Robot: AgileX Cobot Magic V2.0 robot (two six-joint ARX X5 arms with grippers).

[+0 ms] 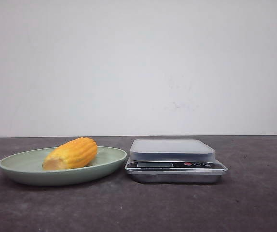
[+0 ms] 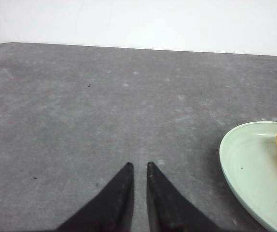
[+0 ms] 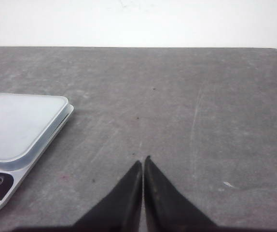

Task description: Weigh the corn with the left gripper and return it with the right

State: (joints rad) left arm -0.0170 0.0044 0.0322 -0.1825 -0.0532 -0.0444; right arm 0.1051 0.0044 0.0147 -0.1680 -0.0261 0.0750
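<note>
My left gripper point(image 2: 139, 166) hung over bare table point(image 2: 80, 121), fingers nearly together, holding nothing. The corn point(image 1: 72, 153) lay in the pale green plate point(image 1: 18, 166), off to that gripper's right, so the left arm was the nearer one. Its long axis ran slantwise across the plate, paler cut end toward the front-left. Yellow-orange, ribbed kernel rows, stubby. The scale point(image 1: 173, 159) stood just right of the plate, its pan bare. My right gripper point(image 3: 143, 162) was closed, beyond the scale
</note>
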